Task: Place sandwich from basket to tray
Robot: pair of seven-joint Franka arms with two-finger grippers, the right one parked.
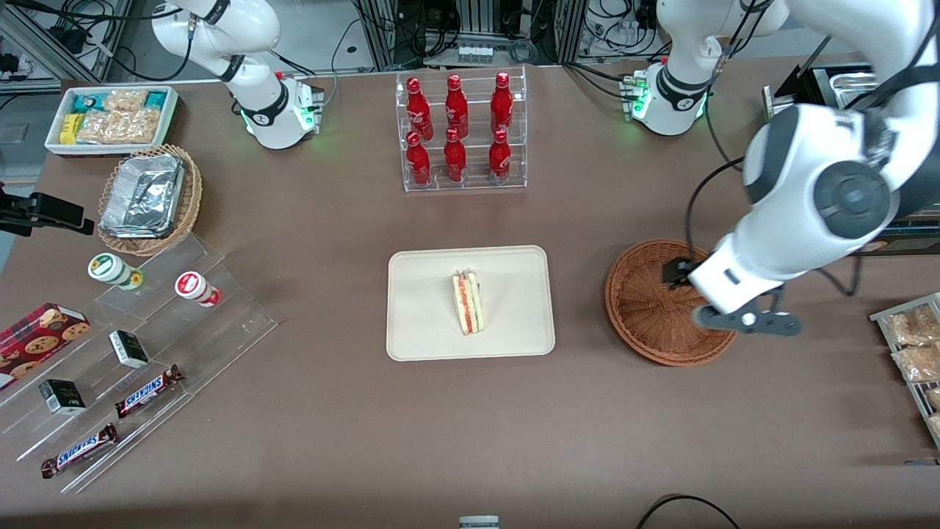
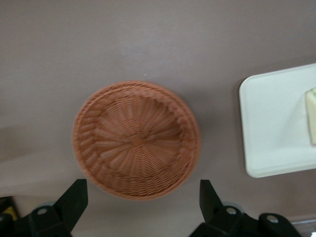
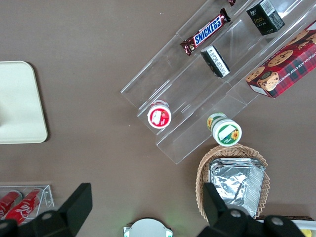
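Observation:
The sandwich (image 1: 468, 302), a white bread wedge with red, orange and green layers, lies in the middle of the cream tray (image 1: 426, 334). A sliver of the sandwich (image 2: 311, 116) and the tray's corner (image 2: 269, 148) show in the left wrist view. The reddish-brown wicker basket (image 1: 646, 308) is empty and stands beside the tray, toward the working arm's end; it also shows in the left wrist view (image 2: 136, 140). My left gripper (image 2: 143, 197) hangs above the basket, open and holding nothing. In the front view the arm's wrist (image 1: 734, 294) covers part of the basket.
A clear rack of red bottles (image 1: 459, 132) stands farther from the front camera than the tray. A tan basket with foil trays (image 1: 147, 195), a white snack bin (image 1: 110, 117) and clear steps with snacks (image 1: 132, 367) lie toward the parked arm's end. Packets (image 1: 914, 345) lie near the working arm.

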